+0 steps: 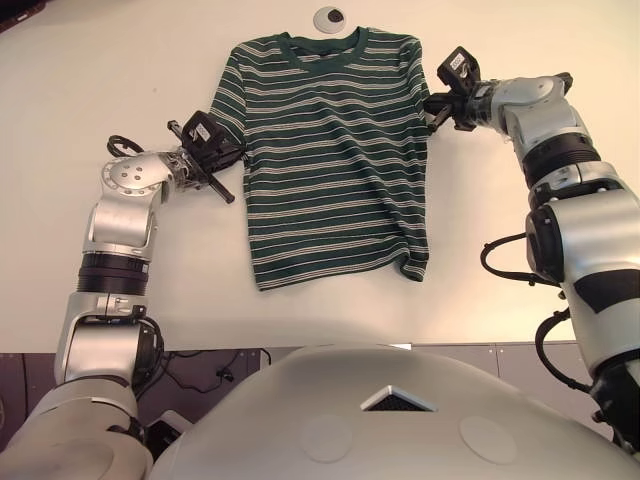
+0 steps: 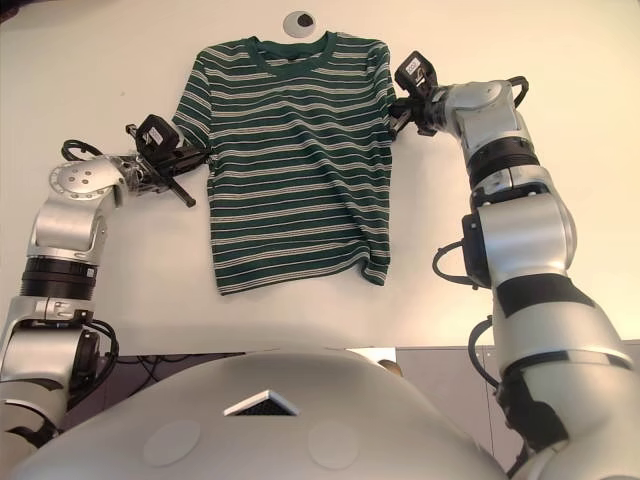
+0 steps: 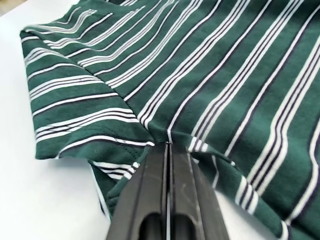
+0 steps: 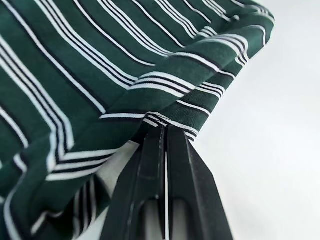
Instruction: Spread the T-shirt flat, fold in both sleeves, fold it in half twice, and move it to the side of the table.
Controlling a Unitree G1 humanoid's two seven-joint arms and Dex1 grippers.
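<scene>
T-shirt (image 1: 330, 150) near the middle of the table (image 1: 120, 60), collar away from the robot, largely flat save a bunched hem corner on the right; left gripper (image 1: 234, 158) and right gripper (image 1: 432, 108) each have fingers pinched tight on cloth at a sleeve seam. We judge spreading nearly done and sleeve folds only beginning; the left sleeve lies out, the right seems partly tucked; both halvings and the move aside are not yet done.

Nothing legible from here. Small white sticker (image 1: 457, 62) on the right gripper (image 1: 432, 108) and another sticker (image 1: 197, 128) on the left gripper (image 1: 238, 156): too small to read. Round white disc (image 1: 330, 17) on the worktop (image 1: 120, 60) carries a dark mark, not a readable character. T-shirt (image 1: 330, 150): stripes, no lettering.
</scene>
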